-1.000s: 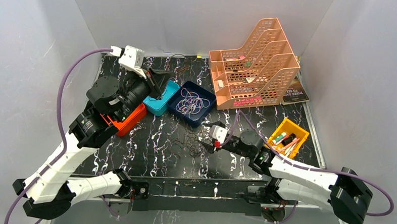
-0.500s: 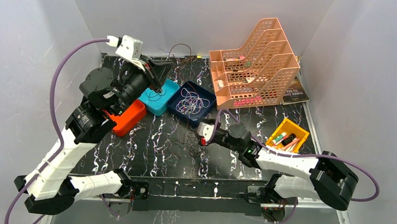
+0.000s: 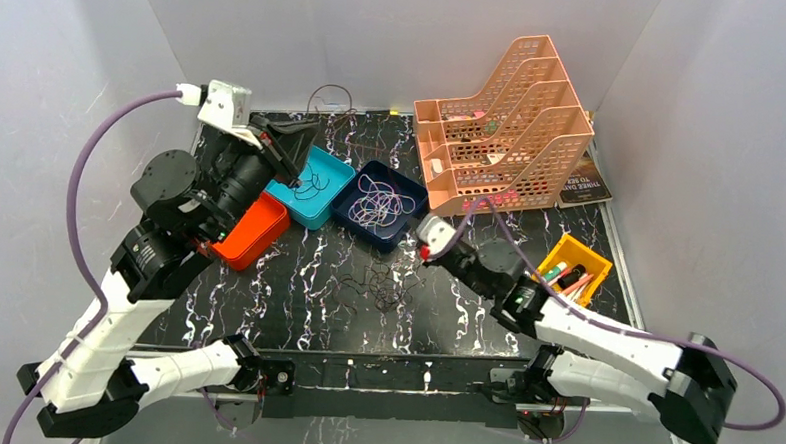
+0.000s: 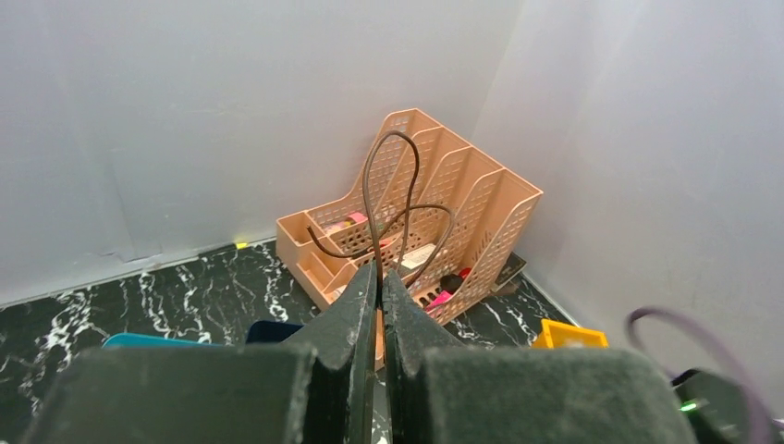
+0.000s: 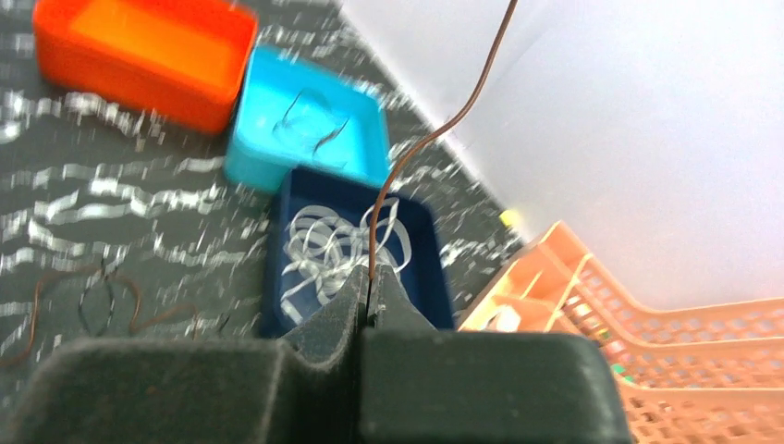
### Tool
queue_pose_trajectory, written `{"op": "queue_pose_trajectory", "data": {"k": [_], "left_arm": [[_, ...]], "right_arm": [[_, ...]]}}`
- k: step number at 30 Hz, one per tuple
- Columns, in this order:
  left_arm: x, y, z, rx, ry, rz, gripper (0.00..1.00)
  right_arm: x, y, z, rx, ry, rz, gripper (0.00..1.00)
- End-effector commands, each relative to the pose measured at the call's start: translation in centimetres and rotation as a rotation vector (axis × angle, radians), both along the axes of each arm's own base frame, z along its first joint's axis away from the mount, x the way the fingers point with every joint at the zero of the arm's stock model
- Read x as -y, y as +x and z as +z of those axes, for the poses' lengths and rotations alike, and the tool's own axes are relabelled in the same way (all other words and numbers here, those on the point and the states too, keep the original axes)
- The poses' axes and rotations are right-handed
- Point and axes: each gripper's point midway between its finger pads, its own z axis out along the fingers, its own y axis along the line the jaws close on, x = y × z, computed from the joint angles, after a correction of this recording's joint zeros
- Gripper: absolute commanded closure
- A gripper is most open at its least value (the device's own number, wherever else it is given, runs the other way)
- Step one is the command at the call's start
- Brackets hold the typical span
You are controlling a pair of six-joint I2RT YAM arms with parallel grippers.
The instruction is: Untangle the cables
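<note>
At the upper left, the left hand (image 4: 379,277) is clenched on a brown cable (image 4: 372,176) and holds it high, likely to draw it free. Mid-frame, the right hand (image 5: 370,289) pinches a brown strand (image 5: 434,139), possibly the same one. The loose cables (image 3: 381,287) lie mid-tabletop (image 3: 296,278), and whitish ones (image 3: 375,201) sit sorted in the navy tray (image 3: 339,210).

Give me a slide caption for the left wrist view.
Left gripper pinches a looping brown cable, peach file organizer behind.
</note>
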Motion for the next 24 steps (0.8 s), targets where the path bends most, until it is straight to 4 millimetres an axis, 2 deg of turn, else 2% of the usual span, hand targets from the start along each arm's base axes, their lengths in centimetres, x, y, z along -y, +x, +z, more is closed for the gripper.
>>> {"op": "queue_pose_trajectory", "data": {"k": [1,6,9,11,14,16,21,24], "left_arm": [[-2.3,-0.3,0.0,0.016,-0.022,0.078,1.0],[-2.5,-0.3,-1.0,-0.004,-0.021,0.086,1.0],[-2.5,-0.4,-1.4,-0.011,-0.022,0.085,1.0],[-2.5,-0.4,-1.9,-0.02,-0.026,0.083,1.0],[-1.7,-0.1,-3.7,-0.066,-0.019,0.068,1.0],[-0.9,0.3,-5.6,-0.12,-0.007,0.057,1.0],[1.5,3.1,-14.3,-0.318,0.105,0.102,1.0],[1.2,4.9,-17.5,-0.364,0.142,0.184,1.0]], "right_arm": [[2.1,-0.4,10.6,0.073,0.19,-0.049,1.0],[3.7,-1.4,17.5,0.122,0.263,-0.051,1.0],[4.3,-1.6,19.7,0.133,0.284,-0.057,1.0],[4.3,-1.7,20.2,0.12,0.3,-0.053,1.0],[3.5,-1.4,19.9,0.067,0.334,-0.047,1.0],[2.5,-0.9,19.1,0.015,0.35,-0.047,1.0],[-0.8,1.7,16.8,-0.129,0.366,-0.092,1.0],[-3.1,3.5,16.1,-0.166,0.366,-0.1,1.0]]}}
